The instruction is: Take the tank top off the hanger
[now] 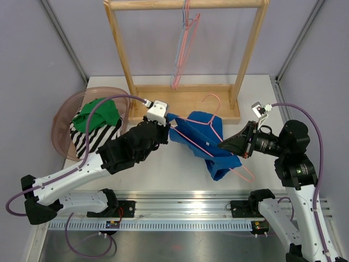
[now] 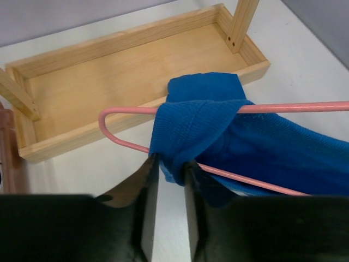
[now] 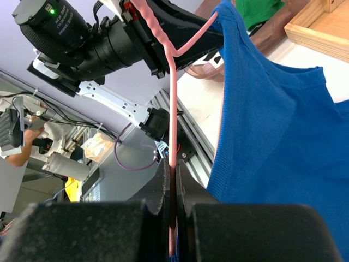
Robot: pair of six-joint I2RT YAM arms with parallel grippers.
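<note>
both busy: left tool [image 2: 169,164], narrowly open, pinches tank top [image 2: 262,142]; right tool [image 3: 173,169] clamped shut on hanger [image 3: 173,109].

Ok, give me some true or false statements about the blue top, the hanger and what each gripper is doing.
1. The right gripper is shut on the wire of the pink hanger. True.
2. The tank top is green. False: it is blue; a green garment lies in the pink basin.
3. The left gripper pinches the tank top's fabric near one end of the hanger. True.
4. The tank top is already off the hanger. False: a strap is wrapped over the hanger's wire.
5. The top bar of the wooden rack carries nothing. False: spare wire hangers hang from it.
</note>
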